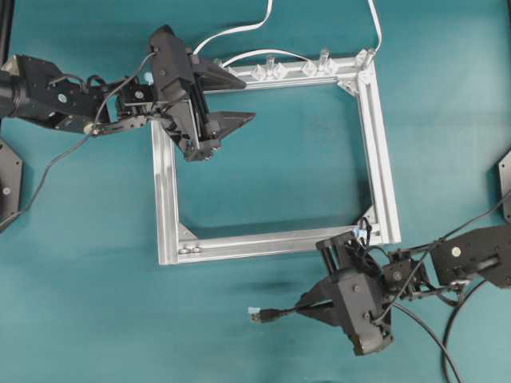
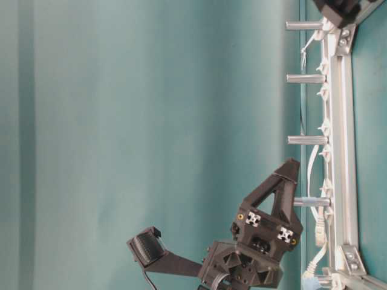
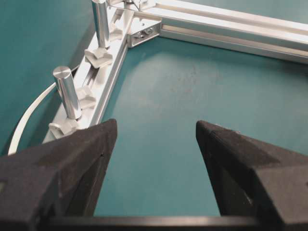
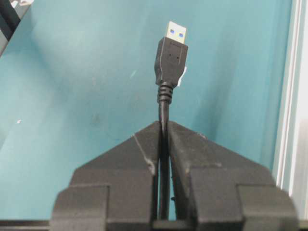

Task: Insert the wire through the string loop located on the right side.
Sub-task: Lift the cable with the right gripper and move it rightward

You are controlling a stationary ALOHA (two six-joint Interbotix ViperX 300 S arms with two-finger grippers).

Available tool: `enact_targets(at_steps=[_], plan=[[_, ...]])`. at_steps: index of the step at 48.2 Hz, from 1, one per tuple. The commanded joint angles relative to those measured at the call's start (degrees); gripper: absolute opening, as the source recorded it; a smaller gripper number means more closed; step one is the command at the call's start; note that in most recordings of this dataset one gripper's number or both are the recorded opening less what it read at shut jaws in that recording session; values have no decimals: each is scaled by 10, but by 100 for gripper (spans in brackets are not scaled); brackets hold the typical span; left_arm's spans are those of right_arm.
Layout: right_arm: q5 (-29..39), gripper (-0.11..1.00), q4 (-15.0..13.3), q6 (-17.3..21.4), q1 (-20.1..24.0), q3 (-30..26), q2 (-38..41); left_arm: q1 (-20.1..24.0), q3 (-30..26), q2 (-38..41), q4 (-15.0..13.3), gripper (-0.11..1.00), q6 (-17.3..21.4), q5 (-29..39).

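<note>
The teal tabletop (image 1: pixel 96 271) carries a square aluminium frame (image 1: pixel 382 159), lying flat in the middle of the overhead view. Along the frame's far rail stand short metal posts (image 3: pixel 67 91) with clear clips (image 1: pixel 263 72) beside them, and a white cable (image 1: pixel 239 30) curves away from that rail.

My left gripper (image 1: pixel 227 100) hangs over the frame's far left corner with its fingers spread wide and nothing between them; the left wrist view shows only bare tabletop and the rail with posts past them.

My right gripper (image 1: pixel 315 303) sits just outside the frame's near rail, toward its right corner, clenched on the wire (image 4: pixel 164 144). The wire runs up between my closed fingers (image 4: pixel 125 159), and its black plug (image 4: pixel 171 60) with the metal tip sticks out just beyond them, pointing left in the overhead view, off the tabletop.

The string loop (image 1: pixel 363 231), with its small light-blue tag, sits at the frame's near right corner, close behind my right gripper. The plug points away from it, well apart.
</note>
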Motion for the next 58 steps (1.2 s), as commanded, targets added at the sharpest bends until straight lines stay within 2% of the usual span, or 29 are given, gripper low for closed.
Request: enact_targets(at_steps=[1, 19, 35, 58], plan=[[-2, 6, -1, 0, -2, -5, -15, -2, -5, -14, 2, 74, -1, -4], [8, 6, -2, -1, -3, 14, -26, -2, -5, -15, 2, 74, -1, 1], [18, 6, -30, -1, 9, 76, -91, -2, -5, -16, 2, 74, -1, 25], [124, 6, -30, 0, 14, 158, -201, -2, -5, -18, 2, 74, -1, 29]])
